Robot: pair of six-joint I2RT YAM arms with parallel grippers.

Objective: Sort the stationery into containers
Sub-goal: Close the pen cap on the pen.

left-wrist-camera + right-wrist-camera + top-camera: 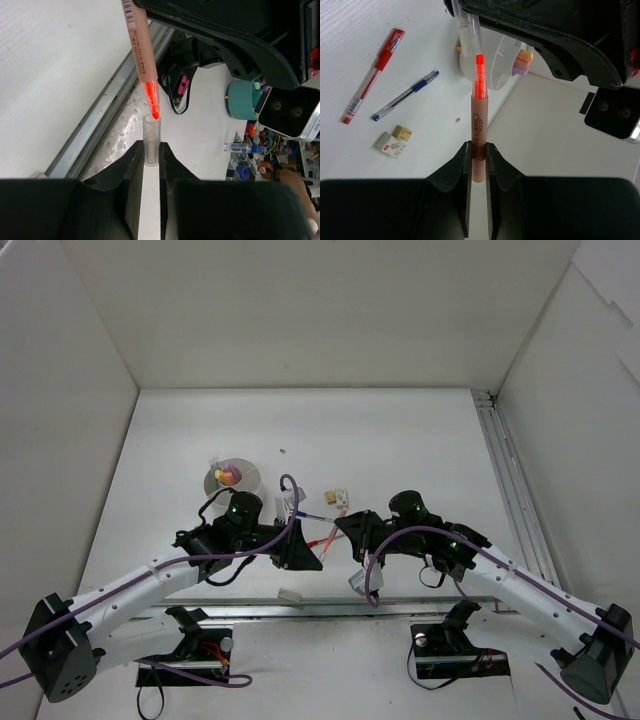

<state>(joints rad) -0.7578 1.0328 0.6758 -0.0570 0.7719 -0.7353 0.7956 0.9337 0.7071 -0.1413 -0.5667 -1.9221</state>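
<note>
Jaws of the left gripper (151, 150) are clamped on a clear cap (151, 142), which stands out of the fingertips with its open mouth facing away from the wrist. The right gripper (478, 150) has its jaws closed around the barrel of an orange marker (479, 117), with the bare orange tip pointing away from that wrist. The two grippers meet nose to nose above the middle of the table (400, 440), towards its near side, and the marker's tip sits right at the mouth of the cap; whether it has entered cannot be told. On the table under and just beyond the meeting point lie a red pen (372, 82) and a blue pen (405, 95), side by side and apart from each other. Two small erasers (394, 140) lie touching each other, close to the pens. The round white cup (212, 483) stands to the far left of the grippers, and pink, purple and yellow pieces (524, 62) show inside it, though which compartment they occupy is unclear. One more white eraser block (291, 596) lies alone near the metal rail (330, 610) at the near edge, between the two arms.
</note>
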